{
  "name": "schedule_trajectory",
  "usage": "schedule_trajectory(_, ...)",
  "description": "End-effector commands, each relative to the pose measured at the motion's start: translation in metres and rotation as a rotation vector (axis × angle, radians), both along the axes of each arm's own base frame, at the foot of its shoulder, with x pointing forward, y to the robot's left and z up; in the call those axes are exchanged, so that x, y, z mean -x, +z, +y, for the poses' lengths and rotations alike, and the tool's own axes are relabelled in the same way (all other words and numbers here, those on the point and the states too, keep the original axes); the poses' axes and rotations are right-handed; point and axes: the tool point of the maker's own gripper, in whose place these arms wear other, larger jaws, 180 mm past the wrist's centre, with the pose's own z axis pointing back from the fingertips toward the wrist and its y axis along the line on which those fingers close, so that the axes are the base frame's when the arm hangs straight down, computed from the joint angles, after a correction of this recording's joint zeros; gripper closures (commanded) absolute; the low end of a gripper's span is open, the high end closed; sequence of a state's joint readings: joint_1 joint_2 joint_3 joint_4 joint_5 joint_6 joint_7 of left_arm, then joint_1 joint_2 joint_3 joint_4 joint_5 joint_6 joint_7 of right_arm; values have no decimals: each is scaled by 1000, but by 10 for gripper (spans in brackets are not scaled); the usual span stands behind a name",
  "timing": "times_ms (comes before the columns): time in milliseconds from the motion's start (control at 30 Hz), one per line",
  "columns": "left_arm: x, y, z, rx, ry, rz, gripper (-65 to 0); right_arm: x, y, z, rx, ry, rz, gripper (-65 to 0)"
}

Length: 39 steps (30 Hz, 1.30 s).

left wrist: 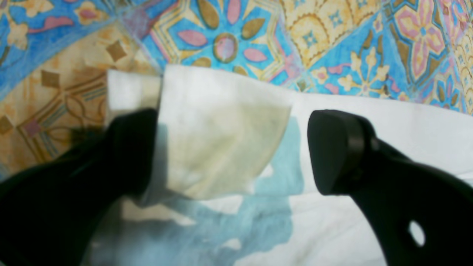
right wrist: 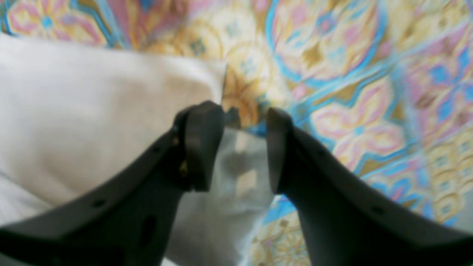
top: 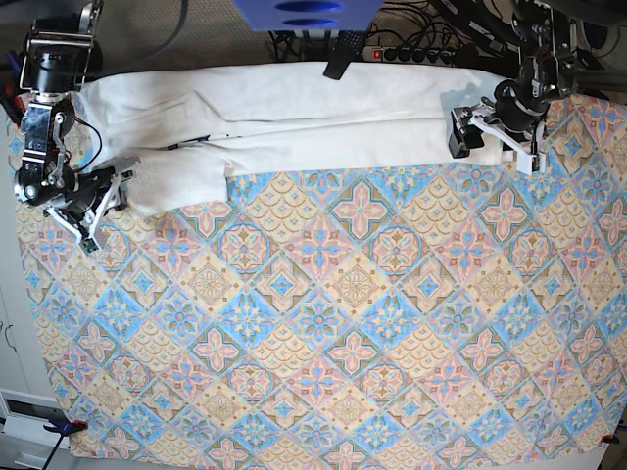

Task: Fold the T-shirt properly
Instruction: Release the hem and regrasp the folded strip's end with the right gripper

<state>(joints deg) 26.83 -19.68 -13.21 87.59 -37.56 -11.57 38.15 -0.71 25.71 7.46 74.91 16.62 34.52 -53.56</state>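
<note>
Over opposite T-shirt (top: 294, 122) ends, left gripper (top: 493, 132) and right gripper (top: 105, 208), jaws parted.

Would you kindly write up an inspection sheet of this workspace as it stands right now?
Surface: tablecloth, patterned blue and orange, covering the table.
Job's things: T-shirt, white, in a long band along the far edge.
Clutter: nothing seen.
Grippers: left gripper open over a folded cloth corner; right gripper open at the cloth's edge.
Cables: bundle behind the far edge.
Surroundings: blue object at top centre; clamp at the near corner.
</note>
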Motion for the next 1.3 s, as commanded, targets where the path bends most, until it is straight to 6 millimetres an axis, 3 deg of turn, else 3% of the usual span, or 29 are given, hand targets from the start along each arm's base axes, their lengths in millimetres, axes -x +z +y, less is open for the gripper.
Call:
schedule_trajectory(0,4,-3,11,-41,16,36,-650,-14,13,-8,7,-6,-48,-226)
schedule_trajectory(200,-6,1,11,-38,18,14,-650,-6,-8,17,-65,-23,-14,-227)
schedule_trajectory(333,-9,3,7,9,41,-1,-650,-10,-7,18,-69,-24,-22,-241)
schedule_trajectory(500,-11,6,4,48,59,-12,-650,-35,10,18,-71,-24,-76,-337)
schedule_trajectory(600,-9,5,4,48,59,-9,-650,-31,4,16,-77,-34,-56,-366)
schedule_trajectory(867,-8,5,4,49,59,-6,-649,-22,-15,13,-112,-71,-28,-368)
schedule_trajectory(967,-8,5,4,49,59,-6,-532,-20,-19,13,-119,-80,-22,-368)
schedule_trajectory(1167,-8,5,4,49,59,-6,-147,-17,-23,12,-125,-87,-13,-367)
schedule_trajectory(1267,-9,5,3,53,60,-8,-142,-16,-25,18,-123,-67,-3,-366)
